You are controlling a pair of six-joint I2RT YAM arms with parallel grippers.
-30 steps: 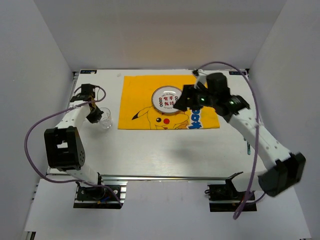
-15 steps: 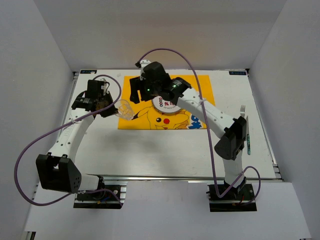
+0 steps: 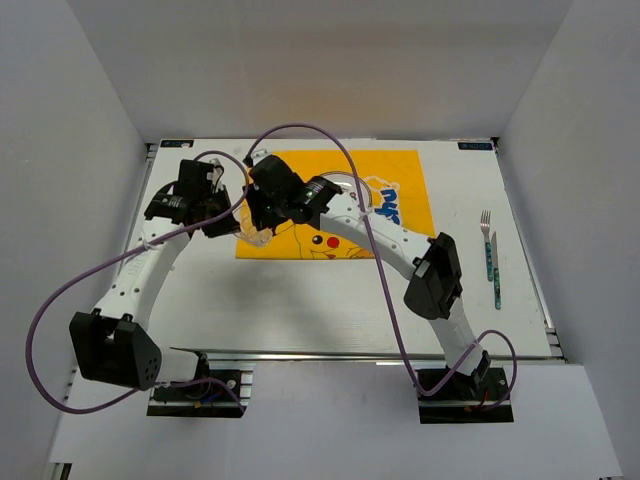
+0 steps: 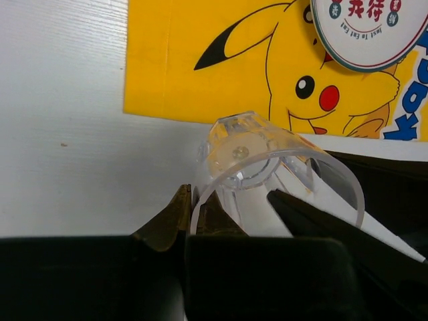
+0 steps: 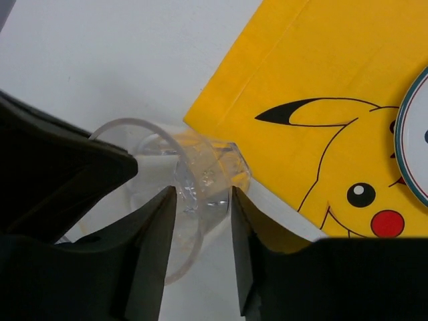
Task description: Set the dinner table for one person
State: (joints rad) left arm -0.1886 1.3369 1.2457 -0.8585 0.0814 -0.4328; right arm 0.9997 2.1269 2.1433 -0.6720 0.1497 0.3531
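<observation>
A clear plastic cup [image 3: 252,233] is held tilted well above the dinner table [image 3: 330,300], at the near-left corner of the yellow Pikachu mat [image 3: 400,175]. My left gripper [image 3: 234,222] is shut on the cup's rim; in the left wrist view its fingertips [image 4: 182,195] pinch the rim wall of the cup [image 4: 267,154]. My right gripper [image 3: 258,220] has reached across the mat. In the right wrist view it [image 5: 200,200] is open, with a finger close on either side of the cup's rim wall. A white plate [image 4: 371,27] lies on the mat.
A fork [image 3: 486,240] and a knife [image 3: 497,272] lie on the table's right side. The right arm [image 3: 370,225] spans the mat and hides most of the plate from above. The table has metal-railed edges and white walls around it.
My left gripper carried the cup right, from the table beside the mat to the mat's corner. My right arm swung left from over the plate to the cup, uncovering the fork and knife.
</observation>
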